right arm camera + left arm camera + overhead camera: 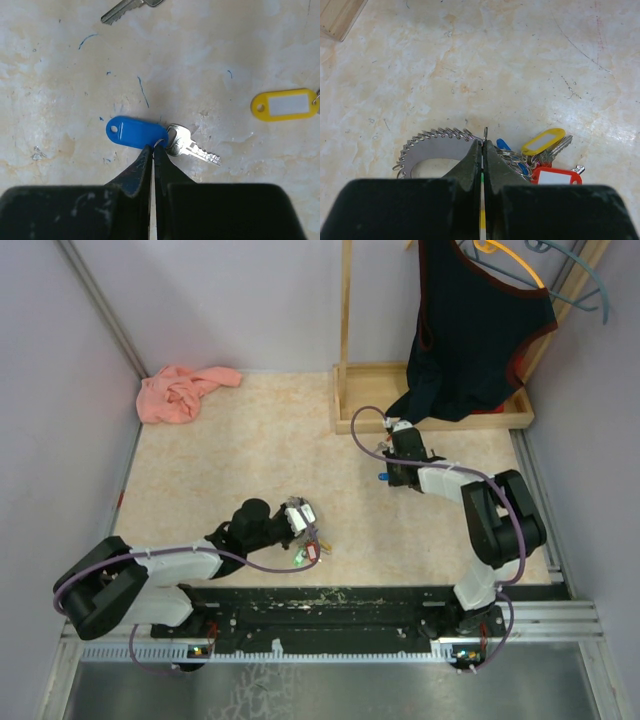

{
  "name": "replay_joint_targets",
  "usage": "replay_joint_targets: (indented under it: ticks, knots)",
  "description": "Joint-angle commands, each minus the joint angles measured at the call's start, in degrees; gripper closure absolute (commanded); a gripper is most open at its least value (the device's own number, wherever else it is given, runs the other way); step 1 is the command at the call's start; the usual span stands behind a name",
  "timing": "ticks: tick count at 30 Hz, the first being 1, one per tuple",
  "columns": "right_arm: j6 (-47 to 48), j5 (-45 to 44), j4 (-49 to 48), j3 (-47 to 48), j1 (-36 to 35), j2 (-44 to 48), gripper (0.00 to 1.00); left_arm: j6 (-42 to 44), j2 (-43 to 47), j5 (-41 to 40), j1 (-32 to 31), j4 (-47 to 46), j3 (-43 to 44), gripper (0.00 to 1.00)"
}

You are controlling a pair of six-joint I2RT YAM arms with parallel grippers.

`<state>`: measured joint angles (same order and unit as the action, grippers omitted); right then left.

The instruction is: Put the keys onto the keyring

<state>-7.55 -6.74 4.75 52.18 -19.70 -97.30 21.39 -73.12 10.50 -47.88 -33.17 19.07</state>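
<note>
The keyring is a thin metal ring standing upright, and my left gripper is shut on it. Behind the jaws lies a grey plate edged with small rings. To the right hang a yellow tag, a red tag, a blue piece and a silver key. In the top view the bunch lies just below my left gripper. My right gripper is shut on the small link joining a blue tag to a silver key. A second key lies farther off.
A loose yellow tag lies right of the blue one. A pink cloth sits at the back left. A wooden rack base with a dark garment and an orange hanger stands just behind my right gripper.
</note>
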Motion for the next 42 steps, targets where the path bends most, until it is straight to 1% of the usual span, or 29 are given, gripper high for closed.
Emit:
replay_joint_targets:
  ticks: [1,8,12,15,21,28,31,33,35,40,42]
  knots:
    - [-1.68,1.96,2.74,1.27,0.38,4.51,1.00,-0.55,0.95,1.24,-0.09,-0.14,1.77,0.99]
    - [-4.29,-0.41,12.04,3.31,0.40,11.64,1.00,-1.17,1.95,2.05,-0.07,-0.07,1.58,0.99]
    - [-10.48,-4.33,14.74,2.14,0.39,15.01,1.00,-1.34,2.32,2.38,-0.08,0.21,1.50,0.99]
    - [-15.44,-4.87,15.45,-0.13,-0.38,17.05,1.00,-1.60,2.67,2.67,-0.08,0.13,1.32,0.99]
    - [-26.75,-10.65,19.80,-1.66,-8.31,17.67,1.00,-1.70,2.72,3.12,-0.10,0.14,1.45,0.99]
    - [-41.02,-13.47,19.35,-2.71,-18.52,15.96,1.00,-1.79,3.18,3.18,-0.09,0.03,1.26,0.99]
    - [-44.65,-14.06,18.49,-2.08,-21.58,14.11,1.00,-1.79,3.00,3.16,-0.10,0.03,1.31,0.99]
    - [-44.91,-12.89,17.06,-1.60,-23.01,13.05,1.00,-1.79,3.03,3.14,-0.04,0.03,1.18,0.99]
    - [-43.97,-10.57,16.31,-0.58,-23.51,12.00,0.93,-1.79,3.21,3.09,-0.11,0.06,1.15,0.99]
    - [-38.25,-6.98,17.12,1.35,-23.54,11.83,0.67,-1.96,3.69,2.75,-0.08,-0.04,0.89,0.99]
    - [-35.17,-6.16,18.44,2.15,-23.42,12.14,0.61,-2.03,3.80,2.69,-0.06,-0.13,0.84,0.99]
